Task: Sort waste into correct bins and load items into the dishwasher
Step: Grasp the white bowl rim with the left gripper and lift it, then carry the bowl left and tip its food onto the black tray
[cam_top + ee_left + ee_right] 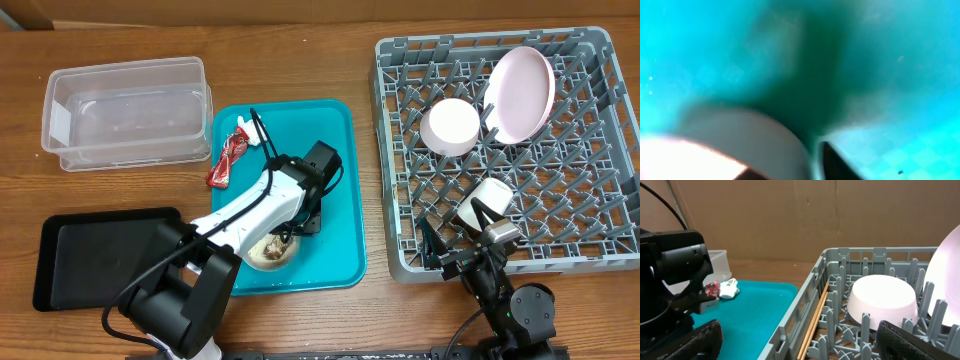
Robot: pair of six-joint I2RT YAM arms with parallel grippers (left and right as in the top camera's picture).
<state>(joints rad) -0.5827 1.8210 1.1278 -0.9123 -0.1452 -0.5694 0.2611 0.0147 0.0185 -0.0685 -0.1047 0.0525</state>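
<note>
Left tool (286, 238) is down on the teal tray (340, 150), right over a small bowl (262, 256) at the tray's near edge. The bowl is cream with brown residue inside. The left wrist view is pure blur: teal surface, the pale bowl rim at lower left, one dark finger (836, 165) beside it. This tool is open a little and closing, but I cannot tell whether it grips the bowl.

At the tray's far left corner a red wrapper (226, 165) lies next to a white scrap (246, 134), both well apart from the bowl. The clear tub (125, 105) sits on the bench (300, 60) left of the tray, and the black tray (95, 255) is in front of the tub.

Right tool (797, 330) is spread wide with nothing between its fingers. It sits at the near left corner of the grey dish rack (395, 180).

In the rack:
- A pale bowl (450, 125) sits upside down.
- A pink plate (520, 93) stands on edge just right of the bowl.
- A white cup (487, 196) lies nearer me, close to the right tool.
- Two thin wooden sticks lie along the inside of the rack's left wall.
</note>
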